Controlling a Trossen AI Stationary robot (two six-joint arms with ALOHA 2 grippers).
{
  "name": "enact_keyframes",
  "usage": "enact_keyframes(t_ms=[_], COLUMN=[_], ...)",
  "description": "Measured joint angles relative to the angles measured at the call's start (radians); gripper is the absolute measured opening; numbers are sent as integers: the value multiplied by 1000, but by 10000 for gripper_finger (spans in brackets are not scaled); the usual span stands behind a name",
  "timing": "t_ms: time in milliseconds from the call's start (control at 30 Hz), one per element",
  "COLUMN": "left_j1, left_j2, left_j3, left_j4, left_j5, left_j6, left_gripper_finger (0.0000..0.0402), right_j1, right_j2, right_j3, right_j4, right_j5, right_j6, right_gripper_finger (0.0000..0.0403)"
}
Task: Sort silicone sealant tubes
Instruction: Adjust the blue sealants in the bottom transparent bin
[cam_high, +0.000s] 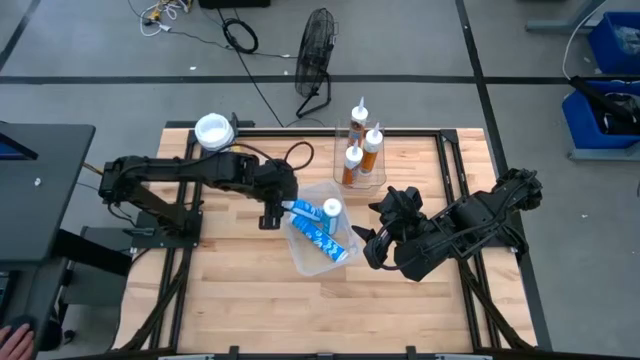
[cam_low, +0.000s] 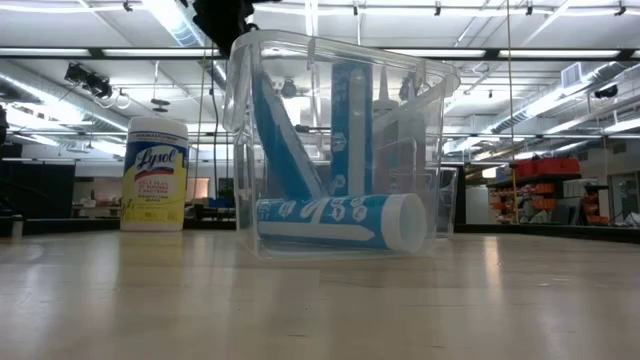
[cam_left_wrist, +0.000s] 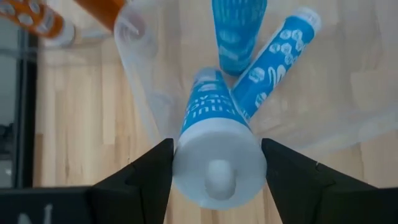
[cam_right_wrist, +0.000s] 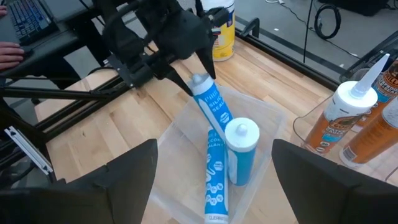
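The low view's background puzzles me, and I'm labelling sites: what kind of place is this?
Probably an industrial lab or workshop: exposed ceiling with strip lights, shelving with red bins, and a floor fan beside the wooden table.

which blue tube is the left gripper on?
The leaning blue tube, its cap end between the left gripper fingers; one other lies flat, one stands upright in the bin.

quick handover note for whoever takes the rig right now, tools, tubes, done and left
Left tool: shut on a blue tube, leaning into the clear bin.
Right tool: open, empty, waiting just right of the bin.
Done: two other blue tubes in that bin; three orange tubes standing in the far clear holder.
Left: release the held tube into the bin and withdraw.
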Motion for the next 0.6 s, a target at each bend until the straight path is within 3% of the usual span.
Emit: enact_keyframes(t_ms=[300,600], left_j1=[31,26], left_j2=[13,101], left_j3=[34,134], left_j4=[-25,-109], left_j5=[70,31], left_j6=[111,209], left_gripper_finger=[225,223], right_j1=[0,0], right_j2=[0,1], right_j3=[0,-1], right_j4=[0,2], right_j5=[13,23], right_j6=[0,8], right_gripper_finger=[317,317])
